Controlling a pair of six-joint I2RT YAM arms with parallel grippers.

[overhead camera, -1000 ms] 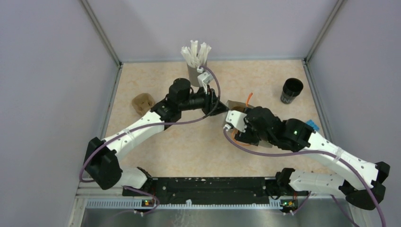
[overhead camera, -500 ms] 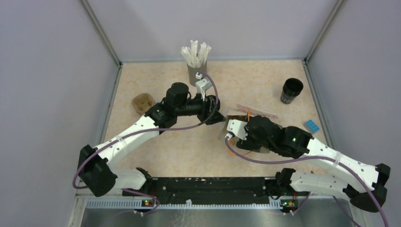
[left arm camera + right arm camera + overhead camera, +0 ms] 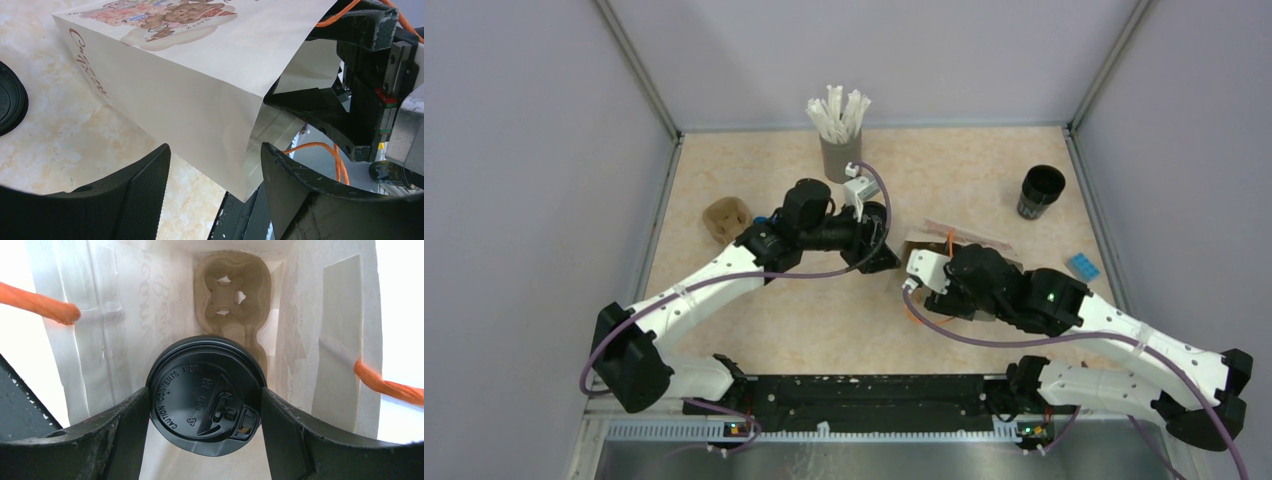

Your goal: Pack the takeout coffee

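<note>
- tan table (image 3: pixel 764 300) is carrying the whole scene.
- paper bag (image 3: pixel 200 85) is standing upright in the middle.
- left gripper (image 3: pixel 215 147) is hovering, jaws spread, the bag's mouth edge between them.
- right gripper (image 3: pixel 205 392) is reaching inside the bag, jaws pinching the lidded coffee cup (image 3: pixel 195 385) by its sides.
- pulp cup carrier (image 3: pixel 232 295) is sitting deeper in the bag, beyond that cup.
- open black cup (image 3: pixel 1041 190) is standing upright near the table's right edge, well apart from the bag.
- loose black lid (image 3: pixel 7 102) is lying flat beside the bag.
</note>
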